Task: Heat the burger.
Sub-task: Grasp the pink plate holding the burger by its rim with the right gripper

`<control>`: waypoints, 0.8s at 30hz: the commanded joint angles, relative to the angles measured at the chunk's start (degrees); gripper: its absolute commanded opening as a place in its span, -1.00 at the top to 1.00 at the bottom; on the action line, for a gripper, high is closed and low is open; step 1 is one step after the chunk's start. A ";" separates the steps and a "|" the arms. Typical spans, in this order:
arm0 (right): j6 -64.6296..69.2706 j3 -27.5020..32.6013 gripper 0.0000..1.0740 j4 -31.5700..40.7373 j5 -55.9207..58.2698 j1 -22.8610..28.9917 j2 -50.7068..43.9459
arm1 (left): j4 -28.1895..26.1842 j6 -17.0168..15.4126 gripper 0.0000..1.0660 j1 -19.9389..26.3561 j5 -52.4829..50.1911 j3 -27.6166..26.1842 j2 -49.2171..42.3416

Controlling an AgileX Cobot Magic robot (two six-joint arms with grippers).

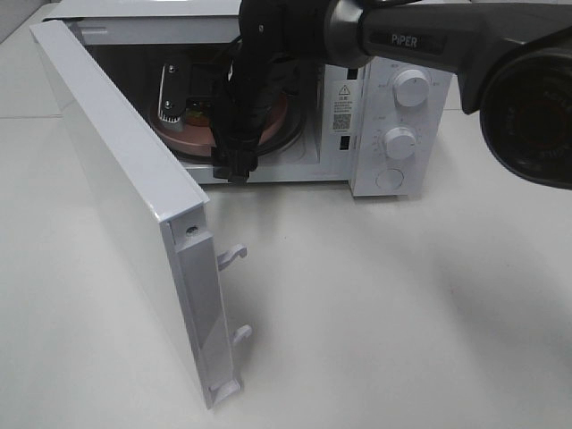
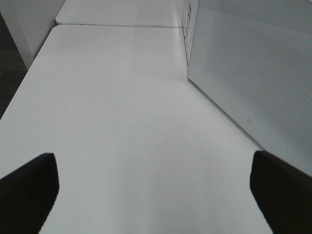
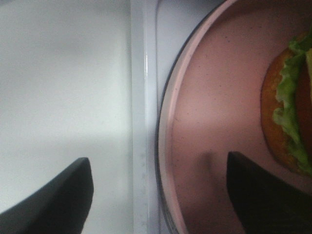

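Inside the microwave (image 1: 382,112), the burger (image 3: 287,112) lies beside the right claw (image 3: 158,195) (spread wide).

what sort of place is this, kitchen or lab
Probably a robotics lab bench mocked up as a kitchen, not a home: a white microwave stands open on a plain white table, and a PIPER-marked robot arm reaches inside toward the burger.

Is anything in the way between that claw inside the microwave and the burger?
Nothing visible. The right claw is open at the edge of the pink plate, and the burger sits on that plate just beyond it, with only bare plate between them.
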 commanded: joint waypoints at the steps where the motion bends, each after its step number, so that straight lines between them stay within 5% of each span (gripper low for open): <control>1: 0.23 -0.46 -0.42 0.40 -2.12 -0.52 0.46 | -0.17 0.00 -0.89 0.11 0.17 0.17 -0.29; 24: 0.80 -4.87 -0.41 3.50 0.74 -0.34 6.30 | -0.17 0.00 -0.89 0.11 0.17 0.17 -0.29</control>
